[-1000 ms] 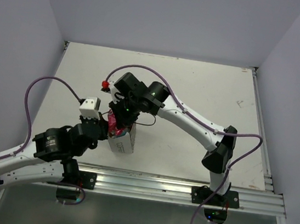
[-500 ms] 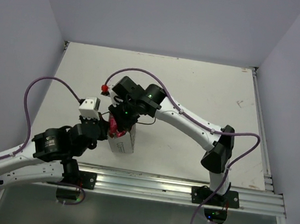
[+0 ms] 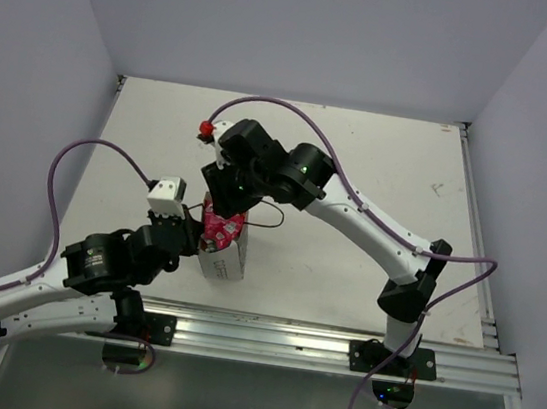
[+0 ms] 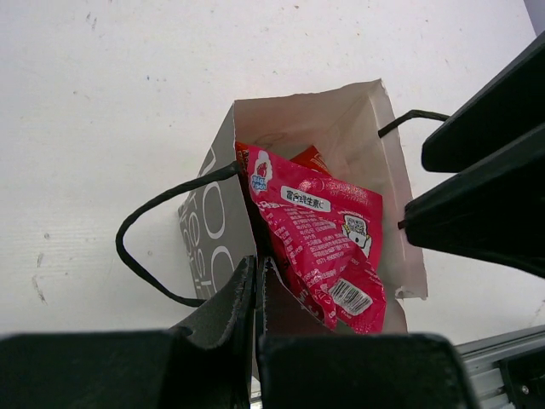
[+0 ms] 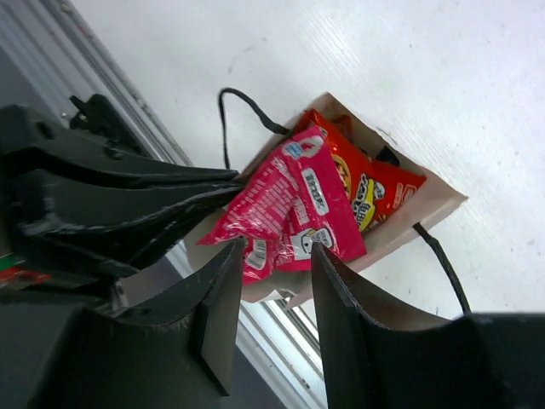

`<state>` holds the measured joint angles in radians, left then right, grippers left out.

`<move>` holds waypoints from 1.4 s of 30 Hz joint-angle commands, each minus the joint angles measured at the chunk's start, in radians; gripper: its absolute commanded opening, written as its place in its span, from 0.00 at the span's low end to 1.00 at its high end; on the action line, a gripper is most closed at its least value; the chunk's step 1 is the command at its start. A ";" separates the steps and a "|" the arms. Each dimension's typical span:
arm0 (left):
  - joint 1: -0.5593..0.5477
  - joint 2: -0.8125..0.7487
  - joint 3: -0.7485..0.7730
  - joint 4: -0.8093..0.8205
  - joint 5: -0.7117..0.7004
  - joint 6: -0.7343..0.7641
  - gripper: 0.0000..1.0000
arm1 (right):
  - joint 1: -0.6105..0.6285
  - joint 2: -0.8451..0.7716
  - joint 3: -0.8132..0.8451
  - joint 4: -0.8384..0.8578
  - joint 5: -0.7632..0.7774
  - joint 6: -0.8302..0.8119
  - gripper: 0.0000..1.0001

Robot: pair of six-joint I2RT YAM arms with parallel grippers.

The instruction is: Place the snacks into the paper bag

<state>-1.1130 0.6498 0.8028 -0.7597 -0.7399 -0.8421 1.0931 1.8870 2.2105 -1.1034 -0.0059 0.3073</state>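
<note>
The white paper bag [image 3: 224,259] stands upright near the table's front edge. My left gripper [image 3: 191,237] is shut on the bag's near-left rim, as the left wrist view [image 4: 258,266] shows. A pink packet [image 4: 319,243] stands tilted in the bag's mouth, partly sticking out. A red-orange packet [image 5: 375,183] lies behind it inside the bag [image 5: 438,204]. My right gripper [image 5: 275,256] is open and empty just above the pink packet [image 5: 285,209]; it also shows in the top view [image 3: 224,196]. No other packets are in view.
A metal rail [image 3: 316,343] runs along the front edge, close to the bag. The white table [image 3: 389,169] stretches behind and to the right, bounded by pale walls. The bag's black loop handles [image 4: 140,247] hang outward. A white camera block [image 3: 164,193] sits on the left wrist.
My right gripper has lifted up and back from the bag's mouth, and its elbow has swung right. The pink packet stays in the bag. The left arm has not moved.
</note>
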 commanded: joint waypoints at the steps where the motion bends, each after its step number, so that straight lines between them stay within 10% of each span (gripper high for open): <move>1: -0.002 -0.001 -0.002 0.063 -0.003 0.015 0.00 | 0.001 -0.023 -0.058 -0.026 0.075 0.044 0.44; 18: -0.002 -0.009 -0.001 0.060 0.002 0.021 0.00 | 0.001 -0.039 -0.164 -0.065 0.233 0.105 0.43; 24: -0.002 -0.013 -0.001 0.057 0.004 0.023 0.00 | 0.001 -0.035 -0.209 -0.061 0.224 0.121 0.27; 26: -0.002 -0.012 -0.008 0.079 0.019 0.037 0.00 | -0.001 -0.039 -0.219 -0.061 0.227 0.121 0.00; 42: -0.002 0.178 -0.036 0.373 0.194 0.179 0.00 | -0.007 -0.207 -0.411 -0.082 0.345 0.184 0.00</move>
<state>-1.1130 0.8127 0.7868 -0.4625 -0.5961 -0.6960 1.0897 1.7451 1.8194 -1.1633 0.2989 0.4614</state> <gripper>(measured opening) 0.018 0.023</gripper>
